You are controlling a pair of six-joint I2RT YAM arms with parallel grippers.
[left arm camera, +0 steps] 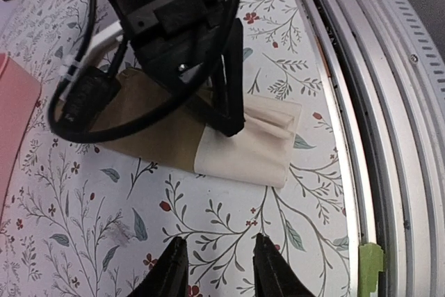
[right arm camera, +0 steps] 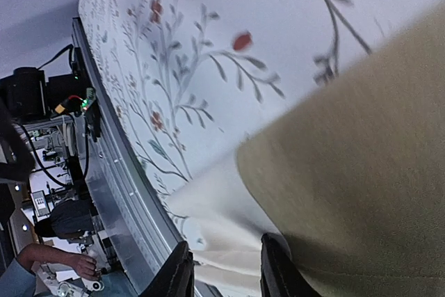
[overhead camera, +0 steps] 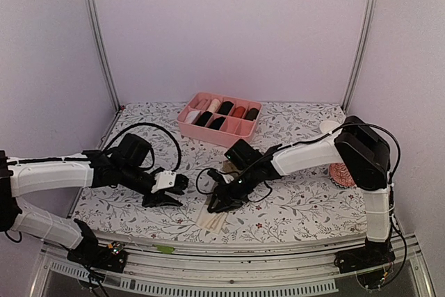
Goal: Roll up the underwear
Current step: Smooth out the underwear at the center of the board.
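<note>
The olive-brown underwear lies folded flat near the table's front edge, its cream waistband toward the rail. In the top view it shows as a pale strip under my right gripper. The right gripper is down on the garment, jaws apart, with a fold of the cream waistband between the fingers and olive cloth beside them. My left gripper hovers open over bare tablecloth just short of the waistband, a little left of the garment in the top view.
A pink divided box with several rolled items stands at the back centre. A small red-and-white patterned ball sits at the right by the right arm. The metal front rail runs close to the garment.
</note>
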